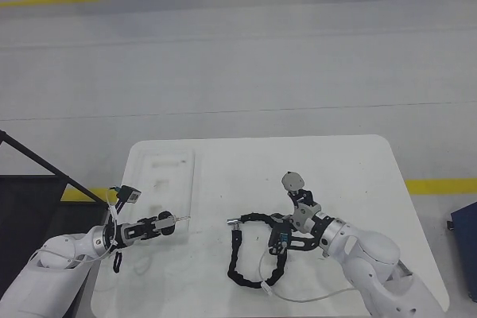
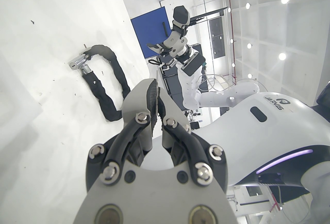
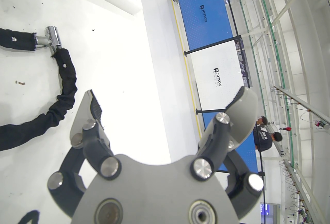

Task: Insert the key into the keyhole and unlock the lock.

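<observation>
A black fabric-covered chain (image 1: 250, 258) lies in a loop at the table's middle, its ends joined by a silver lock cylinder (image 1: 235, 226). The left wrist view shows the cylinder (image 2: 76, 63) with its keyhole end facing my left gripper. My left gripper (image 1: 168, 223) is to the left of the lock and apart from it, shut on a thin metal key (image 2: 157, 76) whose blade points toward the lock. My right gripper (image 3: 166, 103) is open and holds nothing. It hangs over the chain's right side (image 1: 281, 238), with the cylinder (image 3: 52, 36) to its left.
A shallow white tray (image 1: 168, 179) lies on the table's back left part. A white cable (image 1: 302, 298) hangs in the air from my right wrist. A black rack (image 1: 16, 207) stands off the table's left side.
</observation>
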